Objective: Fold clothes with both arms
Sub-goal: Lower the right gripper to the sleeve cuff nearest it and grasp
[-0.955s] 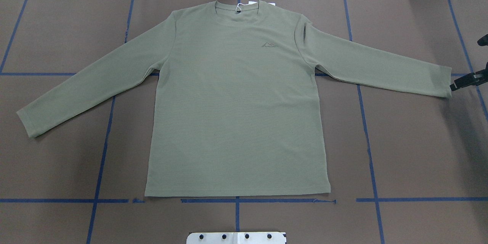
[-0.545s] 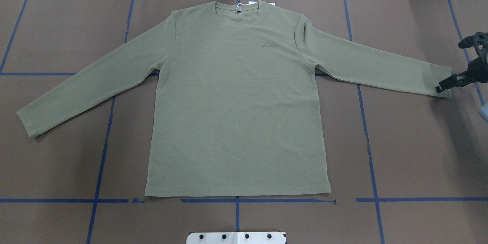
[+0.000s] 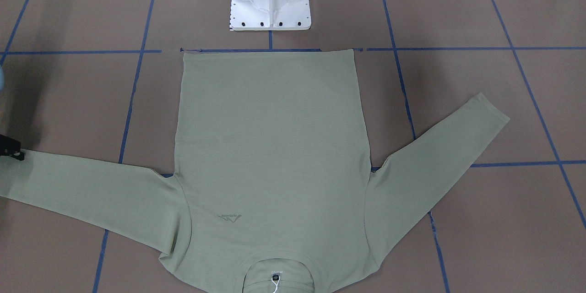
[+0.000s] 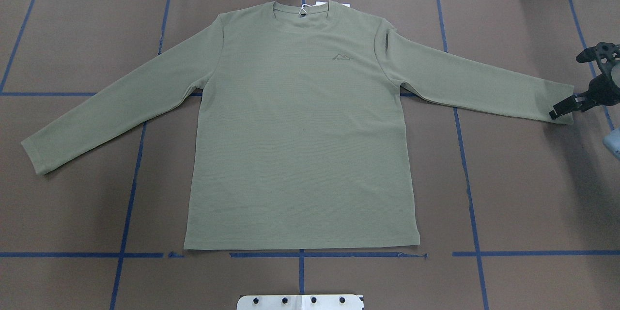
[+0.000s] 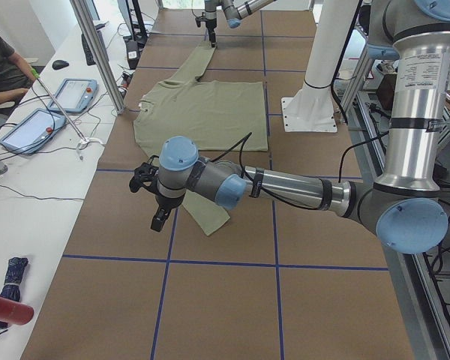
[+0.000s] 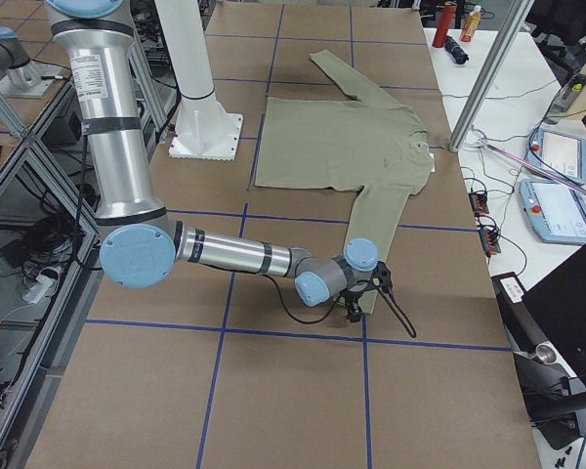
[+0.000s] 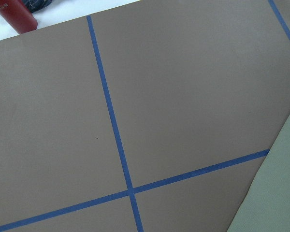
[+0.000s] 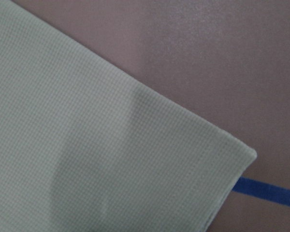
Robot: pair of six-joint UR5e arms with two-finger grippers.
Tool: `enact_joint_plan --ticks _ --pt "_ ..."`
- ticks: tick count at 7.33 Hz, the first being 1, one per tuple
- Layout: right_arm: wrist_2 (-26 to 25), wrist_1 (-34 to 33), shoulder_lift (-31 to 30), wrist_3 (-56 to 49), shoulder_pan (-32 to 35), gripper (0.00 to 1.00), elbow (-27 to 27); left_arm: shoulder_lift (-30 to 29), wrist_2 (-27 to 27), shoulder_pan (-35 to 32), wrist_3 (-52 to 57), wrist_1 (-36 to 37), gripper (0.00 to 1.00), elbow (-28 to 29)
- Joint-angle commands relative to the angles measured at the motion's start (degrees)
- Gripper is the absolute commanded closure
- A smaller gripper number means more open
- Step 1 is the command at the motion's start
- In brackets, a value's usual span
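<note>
**A:** Where was the shirt?

**B:** The shirt (image 4: 300,126) lay flat and face up on the brown table (image 4: 72,213). Its collar (image 4: 301,6) was away from my base, its hem ran along a blue tape line (image 4: 329,255), and both sleeves were spread wide.

**A:** Start at your left.

**B:** My left gripper (image 5: 159,219) was over bare table just beyond the cuff of the sleeve on my left (image 4: 111,106), near it but apart. Only the side camera caught it, so I cannot tell whether its fingers were spread or pressed together. Its wrist camera saw a cross of tape and one edge of green cloth in a corner.

**A:** And the middle?

**B:** There was a small logo (image 4: 343,56) on the chest, and the white string of a hang tag (image 4: 303,9) at the collar.

**A:** Your right?

**B:** The sleeve on my right (image 4: 474,82) ran out to its cuff, and my right gripper (image 4: 562,109) was at that cuff, with a black fingertip over its near corner. It was open, not pinching the cloth.
</note>
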Motion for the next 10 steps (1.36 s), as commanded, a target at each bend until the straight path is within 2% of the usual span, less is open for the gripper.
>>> enact_joint_plan --ticks 1,3,7,9,10 --pt "1.39 -0.28 0.3 -0.02 2.3 0.0 0.36 0.0 -0.01 0.0 -0.04 0.0 0.0 0.0" --pt "3.16 -1.5 1.35 -0.02 4.24 0.0 0.45 0.0 -0.01 0.0 -0.04 0.0 0.0 0.09" --pt "-0.08 -1.78 1.35 -0.37 1.97 0.0 -0.08 0.0 -0.01 0.0 -0.13 0.0 0.0 0.0" --pt "0.0 -1.87 1.09 -0.46 1.96 0.01 -0.42 0.0 -0.1 0.0 -0.13 0.0 0.0 -0.08" --pt "0.09 -2.74 1.17 -0.55 1.96 0.14 -0.34 0.0 -0.71 0.0 -0.13 0.0 0.0 -0.08"
